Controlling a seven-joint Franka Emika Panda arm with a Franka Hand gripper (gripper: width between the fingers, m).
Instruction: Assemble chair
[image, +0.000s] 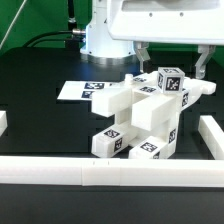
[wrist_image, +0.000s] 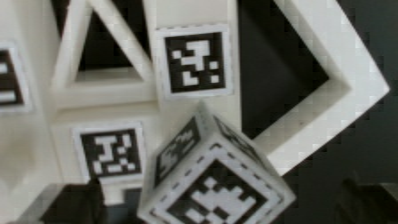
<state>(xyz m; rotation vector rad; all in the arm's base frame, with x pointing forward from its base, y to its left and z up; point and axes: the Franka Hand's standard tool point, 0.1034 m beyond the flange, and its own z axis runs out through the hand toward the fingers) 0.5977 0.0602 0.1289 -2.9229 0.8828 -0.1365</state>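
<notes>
Exterior view: the half-built chair (image: 140, 118) stands in the middle of the frame on the black desk (image: 40, 135). It is a stack of chunky white tagged parts, with the marker board (image: 84, 90) lying flat behind it toward the exterior view's left and a long white border rail (image: 90, 172) running across the lower part of the frame. The arm hangs over the chair's upper right part with its jaws spread wide, one on each side of a tagged block (image: 168, 79) that tops the assembly. They hold nothing, and I cannot make out any contact with the block. Wrist view: the same tagged block (wrist_image: 214, 178) fills the near field, turned corner-on, and beyond it is a white open-framed part (wrist_image: 192, 62) of the chair carrying its own tags. Whether the block is fully seated in its joint I cannot tell. The danger, I'd say, lies in the pull-away. The chair stands loose on the desk, so if the arm rises off-line, a jaw could catch the block's edge and drag it out of place or tip the whole stack.
</notes>
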